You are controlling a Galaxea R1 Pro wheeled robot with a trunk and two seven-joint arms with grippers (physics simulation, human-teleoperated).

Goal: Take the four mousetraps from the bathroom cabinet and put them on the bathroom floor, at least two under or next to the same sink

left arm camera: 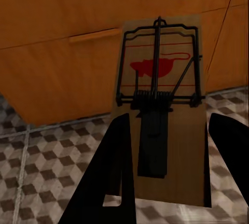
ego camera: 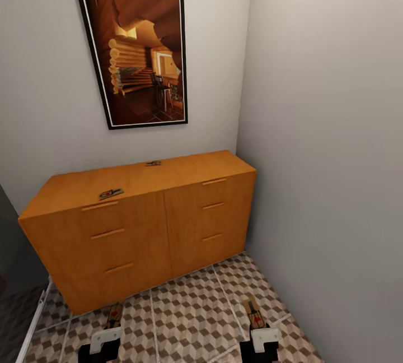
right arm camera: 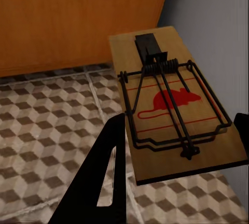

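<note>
The orange-brown cabinet (ego camera: 140,228) stands against the back wall, drawers closed. Two mousetraps lie on its top, one near the front left edge (ego camera: 111,192) and one at the back middle (ego camera: 153,163). My left gripper (ego camera: 109,334) is low over the cube-patterned bathroom floor (ego camera: 190,307), shut on a third mousetrap (ego camera: 113,315). The left wrist view has that trap (left arm camera: 161,110) between the black fingers (left arm camera: 118,172). My right gripper (ego camera: 259,332) is shut on a fourth mousetrap (ego camera: 253,313), which sits tilted (right arm camera: 171,110) between its fingers (right arm camera: 110,172). The sink is out of view.
A grey wall (ego camera: 336,156) runs close along the right side, meeting the cabinet's right end. A framed picture (ego camera: 134,49) hangs above the cabinet. A white strip (ego camera: 33,324) edges the floor at the far left, with a dark area beyond.
</note>
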